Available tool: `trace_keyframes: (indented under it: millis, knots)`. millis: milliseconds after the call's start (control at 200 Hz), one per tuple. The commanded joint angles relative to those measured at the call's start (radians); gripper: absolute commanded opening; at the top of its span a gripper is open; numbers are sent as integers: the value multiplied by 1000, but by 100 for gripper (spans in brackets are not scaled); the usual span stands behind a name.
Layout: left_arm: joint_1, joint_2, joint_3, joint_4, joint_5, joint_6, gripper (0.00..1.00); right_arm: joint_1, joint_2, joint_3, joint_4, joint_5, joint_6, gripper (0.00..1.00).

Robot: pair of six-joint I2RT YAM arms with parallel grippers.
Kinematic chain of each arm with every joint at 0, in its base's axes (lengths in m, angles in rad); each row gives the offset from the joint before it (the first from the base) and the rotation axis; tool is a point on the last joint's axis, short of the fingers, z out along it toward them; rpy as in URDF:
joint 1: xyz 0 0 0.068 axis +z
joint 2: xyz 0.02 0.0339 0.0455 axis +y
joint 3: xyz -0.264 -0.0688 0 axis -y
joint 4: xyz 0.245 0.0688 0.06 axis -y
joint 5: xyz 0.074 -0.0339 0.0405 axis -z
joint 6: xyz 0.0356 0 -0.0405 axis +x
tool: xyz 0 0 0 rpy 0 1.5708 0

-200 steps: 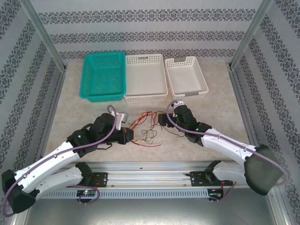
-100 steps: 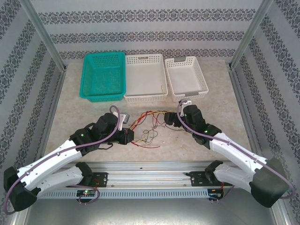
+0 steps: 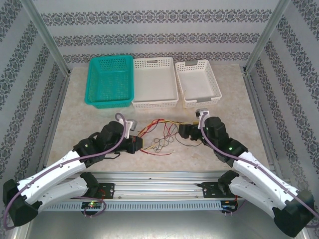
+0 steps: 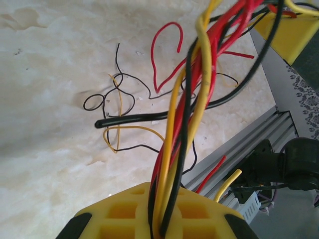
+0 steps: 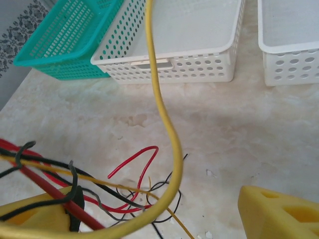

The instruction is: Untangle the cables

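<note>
Right gripper (image 3: pixel 183 132), shifted rightward with jaws spread, snags the cables (image 3: pixel 158 133) clamped in the left gripper (image 3: pixel 139 145); the bundle looks tangled, none separated, most work remaining.

Robotics lab test cell. Boxed in by aluminium posts (image 3: pixel 45 37) and panels of patterned wallpaper (image 3: pixel 159 37), like a booth. 2 white robot arms, a left arm (image 3: pixel 50 174) and a right arm (image 3: pixel 259 173), bolted to a metal rail (image 3: pixel 159 182) at the near edge of a marble-look table (image 3: pixel 75 113). At the back, 1 teal basket (image 3: pixel 107 103) and 2 white baskets (image 3: pixel 154 104); loose cables (image 3: pixel 158 133) strewn mid-table.
</note>
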Motion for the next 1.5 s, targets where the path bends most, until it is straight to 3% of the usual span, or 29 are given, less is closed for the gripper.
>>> trace_keyframes:
  millis: [0,535,889,1174,1494]
  knots:
    - [-10,-27,-19,43,-28,7,0,-8,-31,5,-41,-37,-28,81]
    - [-10,-39,-63,179,-73,-40,0,-26,-123,58,-168,-222,-6,84]
    - [-10,-54,-73,204,-94,-87,0,-25,-139,37,-140,-307,37,85]
    - [-10,-46,-88,260,-131,-131,0,-25,-125,15,-84,-443,73,85]
    - [-10,-27,-89,294,-163,-146,0,-24,-98,-4,-16,-494,119,84]
